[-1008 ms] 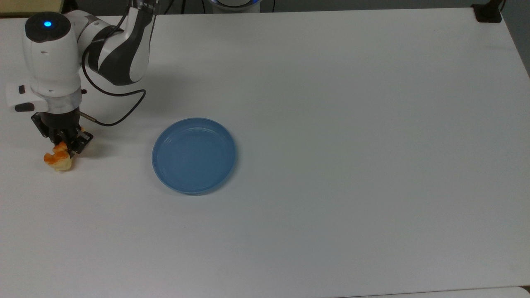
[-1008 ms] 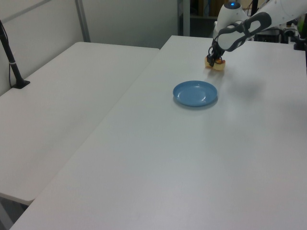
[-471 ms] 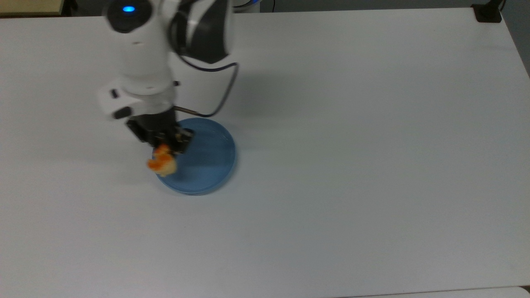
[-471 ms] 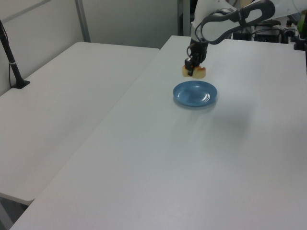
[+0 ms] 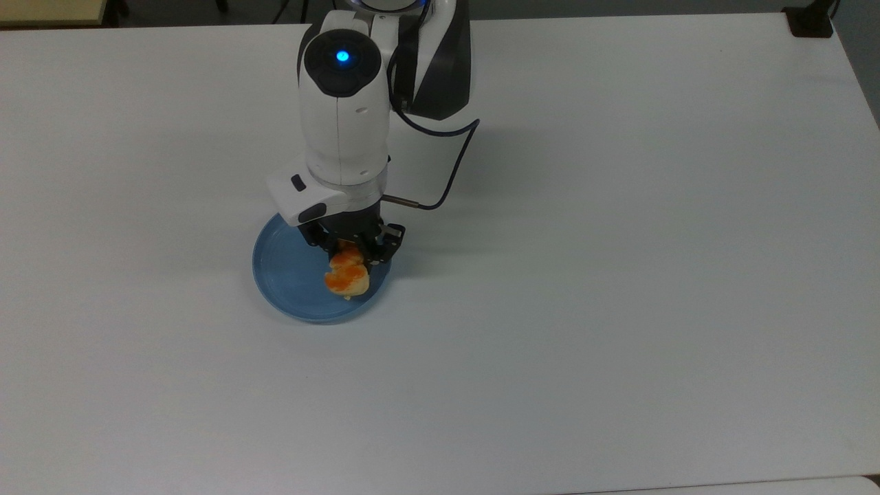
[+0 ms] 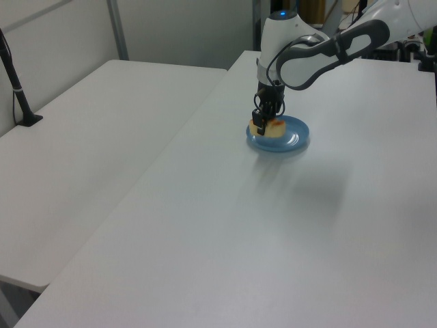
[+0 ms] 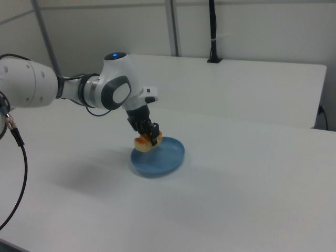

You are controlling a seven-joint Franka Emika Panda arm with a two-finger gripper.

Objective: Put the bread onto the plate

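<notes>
The bread [image 5: 347, 278], a small pale-yellow roll with orange-brown glazed bumps, is between the fingers of my gripper [image 5: 352, 256], which is opening. It is just above the inside of the blue plate [image 5: 285, 271], toward the top view's right part of the plate. In the left view the bread [image 6: 268, 128] sits low over the plate [image 6: 293, 139], under my gripper [image 6: 263, 121]. The right view shows the bread [image 7: 145, 142] over the plate [image 7: 165, 156] near its left rim, with my gripper [image 7: 149, 133] on top of it. Whether the bread touches the plate cannot be told.
The white table [image 5: 619, 275] spreads wide around the plate. A second white table [image 6: 89, 137] stands beside it at the left view's left. A black post base [image 5: 810, 20] sits at the top view's far right corner. My arm's cable [image 5: 450, 172] loops beside the wrist.
My gripper has carried the bread to the top view's right, from the plate's left rim to over the plate's inside, and has come lower.
</notes>
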